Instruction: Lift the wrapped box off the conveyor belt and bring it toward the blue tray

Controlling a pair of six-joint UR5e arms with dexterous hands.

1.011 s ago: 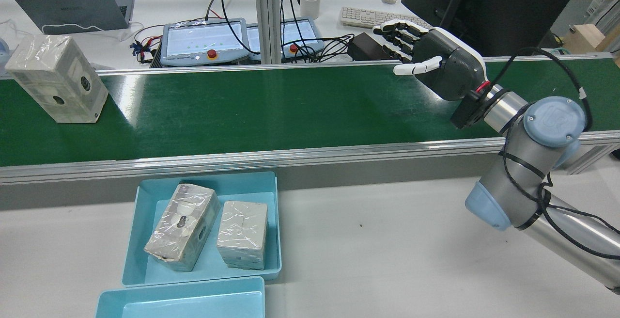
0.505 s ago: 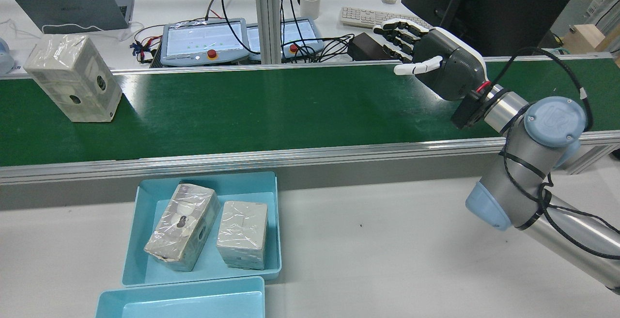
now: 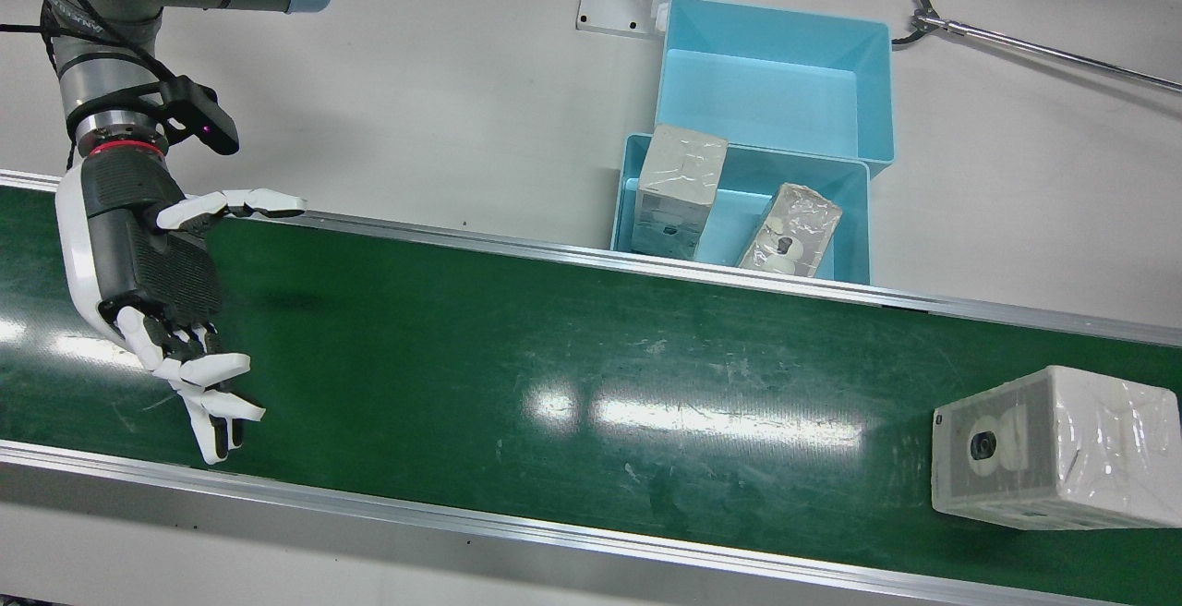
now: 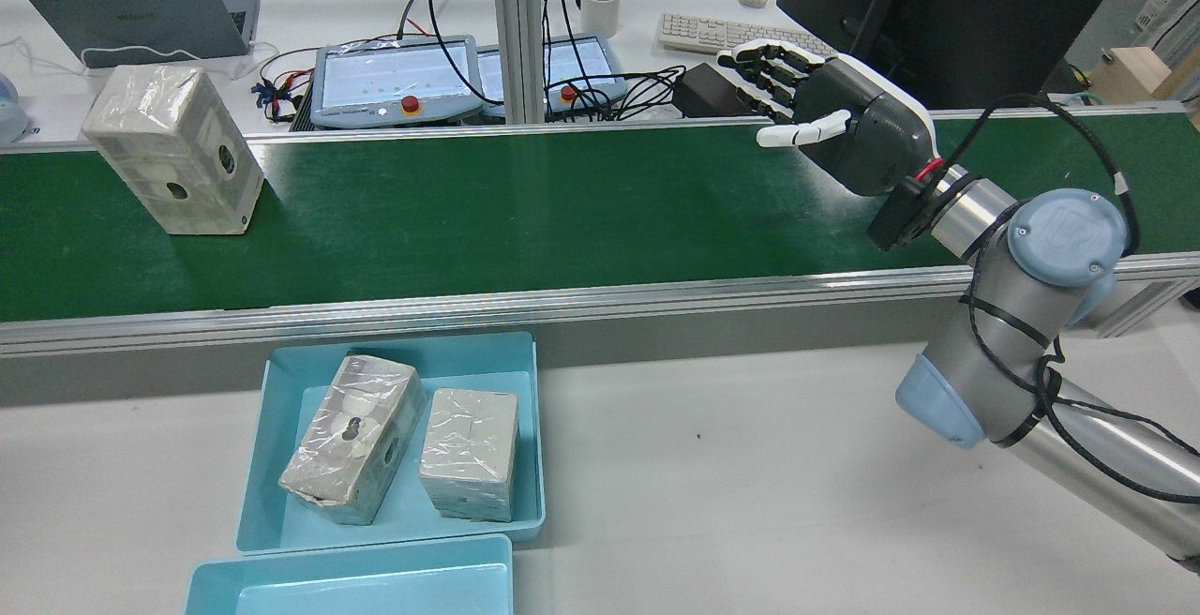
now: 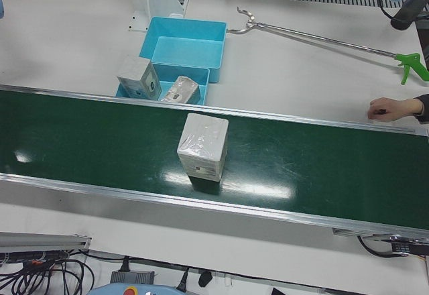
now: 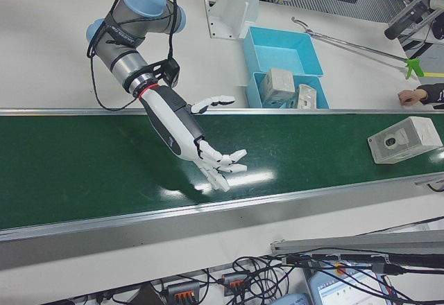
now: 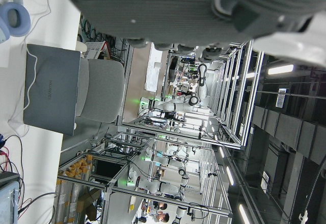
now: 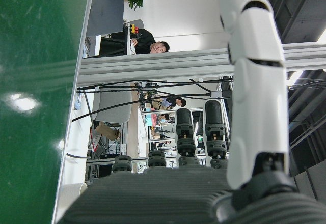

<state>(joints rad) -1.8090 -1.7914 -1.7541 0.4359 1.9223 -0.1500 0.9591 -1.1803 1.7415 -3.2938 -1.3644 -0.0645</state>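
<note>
While the wrapped box (image 4: 174, 150) rides bare belt (image 4: 525, 212), the right hand (image 4: 834, 118) hovers well apart, fingers (image 4: 764, 67) spread, empty.

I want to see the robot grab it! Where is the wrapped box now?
In the rear view the wrapped box stands on the green conveyor belt at the far left, well away from the open right hand waiting at the right.

"HUAWEI" reads across the lid of the grey laptop (image 7: 51, 94) in the left hand view, running sideways at about nine o'clock in the frame. The same brand appears, partly cut off, along the top rear of the black monitor (image 4: 928, 6) at one o'clock in the rear view. A "UR" logo marks the blue joint cap (image 4: 1069, 238) of the right arm. No other lettering is legible.
</note>
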